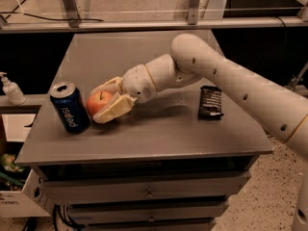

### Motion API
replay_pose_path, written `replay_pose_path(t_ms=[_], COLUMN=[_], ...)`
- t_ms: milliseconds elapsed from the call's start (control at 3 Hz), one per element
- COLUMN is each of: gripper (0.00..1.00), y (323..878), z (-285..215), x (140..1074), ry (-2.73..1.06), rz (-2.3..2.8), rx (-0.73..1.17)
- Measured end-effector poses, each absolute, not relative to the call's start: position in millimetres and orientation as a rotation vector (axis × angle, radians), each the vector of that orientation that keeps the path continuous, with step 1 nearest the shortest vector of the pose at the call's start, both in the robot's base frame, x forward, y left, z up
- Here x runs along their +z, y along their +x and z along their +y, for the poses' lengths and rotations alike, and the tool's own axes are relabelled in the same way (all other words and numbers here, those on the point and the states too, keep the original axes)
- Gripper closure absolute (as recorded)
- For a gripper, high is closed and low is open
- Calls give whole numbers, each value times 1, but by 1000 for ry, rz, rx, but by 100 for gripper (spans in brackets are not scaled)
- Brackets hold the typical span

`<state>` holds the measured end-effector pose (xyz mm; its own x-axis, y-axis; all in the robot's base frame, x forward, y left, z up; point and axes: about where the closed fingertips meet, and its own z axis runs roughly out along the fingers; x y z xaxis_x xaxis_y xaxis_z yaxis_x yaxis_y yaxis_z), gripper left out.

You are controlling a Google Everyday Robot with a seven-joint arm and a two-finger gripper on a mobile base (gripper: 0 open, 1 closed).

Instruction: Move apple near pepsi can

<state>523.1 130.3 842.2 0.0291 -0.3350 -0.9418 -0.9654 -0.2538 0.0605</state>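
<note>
A small red-orange apple (pixel 97 101) sits at the left of the grey cabinet top (pixel 159 129), just right of a dark blue pepsi can (pixel 70 107) that stands upright near the left edge. My gripper (pixel 99 104) reaches in from the right on a white arm. Its cream fingers (pixel 115 108) are opening around the apple, one behind it and one in front. The apple is a small gap from the can, not touching it.
A flat black snack bar wrapper (pixel 211 101) lies at the right of the top. A white pump bottle (pixel 10 89) stands on a shelf to the left. Drawers sit below the front edge. A metal frame (pixel 144 23) runs behind.
</note>
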Motion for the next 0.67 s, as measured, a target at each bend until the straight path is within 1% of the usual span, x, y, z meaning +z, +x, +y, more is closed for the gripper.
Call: replay_pose_path(t_ms=[333,667], gripper=[0,0], y=[527,534], z=[124,118], x=[849,856], ry=[-1704,-1733], rz=[1284,1247], rx=[1227,1215])
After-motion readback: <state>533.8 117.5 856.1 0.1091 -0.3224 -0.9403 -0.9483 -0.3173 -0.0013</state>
